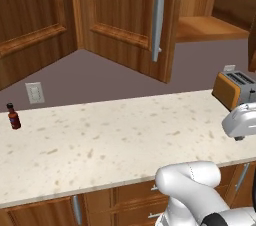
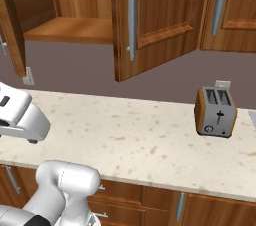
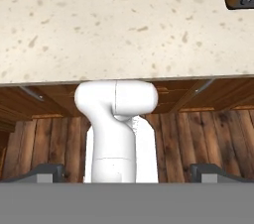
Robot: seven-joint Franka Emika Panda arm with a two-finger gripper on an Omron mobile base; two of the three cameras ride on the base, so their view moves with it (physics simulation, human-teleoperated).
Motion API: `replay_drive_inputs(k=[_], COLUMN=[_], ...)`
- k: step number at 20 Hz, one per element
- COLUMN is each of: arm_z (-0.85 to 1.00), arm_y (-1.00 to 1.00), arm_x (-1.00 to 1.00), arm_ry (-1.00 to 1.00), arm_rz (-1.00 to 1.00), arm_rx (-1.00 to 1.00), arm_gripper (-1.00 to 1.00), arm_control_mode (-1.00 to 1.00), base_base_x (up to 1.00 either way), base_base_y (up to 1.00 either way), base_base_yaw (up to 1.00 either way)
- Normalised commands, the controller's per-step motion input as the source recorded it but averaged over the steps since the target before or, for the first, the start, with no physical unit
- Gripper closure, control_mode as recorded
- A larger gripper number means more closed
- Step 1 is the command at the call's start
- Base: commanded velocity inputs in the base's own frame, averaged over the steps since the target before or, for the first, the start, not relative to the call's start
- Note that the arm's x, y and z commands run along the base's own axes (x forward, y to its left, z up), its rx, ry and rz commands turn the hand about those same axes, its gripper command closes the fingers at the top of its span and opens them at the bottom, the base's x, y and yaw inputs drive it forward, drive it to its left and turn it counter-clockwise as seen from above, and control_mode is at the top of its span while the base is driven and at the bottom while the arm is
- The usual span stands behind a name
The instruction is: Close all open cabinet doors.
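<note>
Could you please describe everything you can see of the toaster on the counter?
The orange-brown, boxy toaster with a silver top stands upright on the speckled cream stone counter, near the grey back wall and in front of a white wall outlet. Two dark slots open on top; its narrow silver end face carries a dark lever slot and small knobs. Nothing but the counter touches it.

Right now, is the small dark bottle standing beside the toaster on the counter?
No. In the left base view the bottle stands alone at the counter's far left end, while the toaster is at the right end.
</note>
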Motion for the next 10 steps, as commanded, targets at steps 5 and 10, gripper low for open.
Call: replay_drive_inputs(k=[5, 10], arm_z=[-0.06, 0.11], arm_y=[-0.07, -0.45], arm_x=[-0.09, -0.02], arm_ry=[-0.04, -0.36], arm_rz=[0.05, 0.15], arm_rx=[0.00, 0.03], arm_gripper=[-1.00, -1.00], arm_control_mode=[-1.00, -1.00], base_base_x=[0.00, 0.00], base_base_y=[0.00, 0.00], base_base_yaw=[0.00, 0.00])
